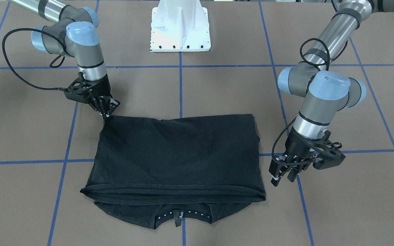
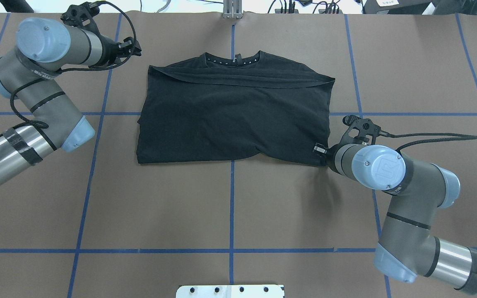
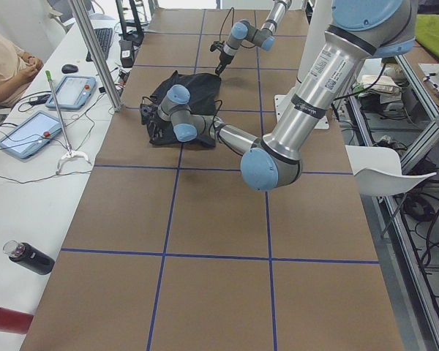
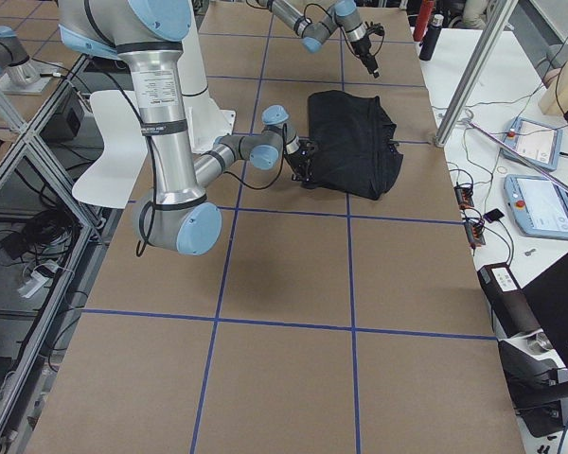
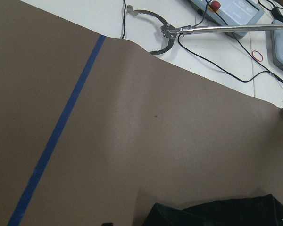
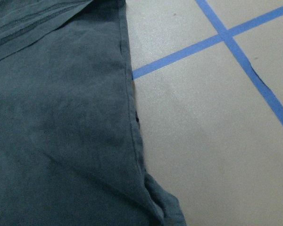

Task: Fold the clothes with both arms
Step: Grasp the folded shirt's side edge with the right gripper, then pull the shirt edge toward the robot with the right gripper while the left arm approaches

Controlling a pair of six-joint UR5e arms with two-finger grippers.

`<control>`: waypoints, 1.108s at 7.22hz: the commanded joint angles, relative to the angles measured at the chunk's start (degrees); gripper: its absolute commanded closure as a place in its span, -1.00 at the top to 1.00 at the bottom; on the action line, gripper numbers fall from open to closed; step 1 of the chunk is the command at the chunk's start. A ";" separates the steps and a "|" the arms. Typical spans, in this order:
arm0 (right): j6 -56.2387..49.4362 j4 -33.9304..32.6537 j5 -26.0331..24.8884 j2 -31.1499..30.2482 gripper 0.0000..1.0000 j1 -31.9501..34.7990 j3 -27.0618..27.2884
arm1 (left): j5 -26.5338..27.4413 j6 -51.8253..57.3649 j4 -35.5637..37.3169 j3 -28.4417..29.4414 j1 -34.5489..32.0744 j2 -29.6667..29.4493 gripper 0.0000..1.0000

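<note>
T-shirt, no readable print

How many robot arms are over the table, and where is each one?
2. The right arm has its claw at the T-shirt's near corner on the robot's right. The left arm hovers beside the shirt's far corner on the robot's left, by the collar end.

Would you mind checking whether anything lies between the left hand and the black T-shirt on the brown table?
Nothing visible does. The left hand hangs just off the side edge of the black T-shirt, and only bare brown table covering shows between them. The right hand is already at the shirt's far corner.
</note>
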 commanded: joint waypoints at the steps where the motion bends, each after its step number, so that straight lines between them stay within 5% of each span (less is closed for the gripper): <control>1: -0.08 -0.25 0.48 -2.19 -1.00 0.12 3.66 | 0.00 -0.04 -0.09 0.00 0.06 -0.01 0.39; 4: 0.53 -0.08 2.06 -7.70 -1.00 0.12 10.24 | -0.09 -0.30 0.00 -0.17 0.06 -0.09 0.39; 5: 1.84 0.27 6.06 -10.44 -1.00 0.03 14.19 | -0.09 -0.30 0.17 -0.87 0.06 -0.01 0.39; 8: 18.52 1.23 34.13 -11.08 -1.00 -0.32 17.48 | -0.26 -0.30 0.52 -3.15 0.06 -0.01 0.39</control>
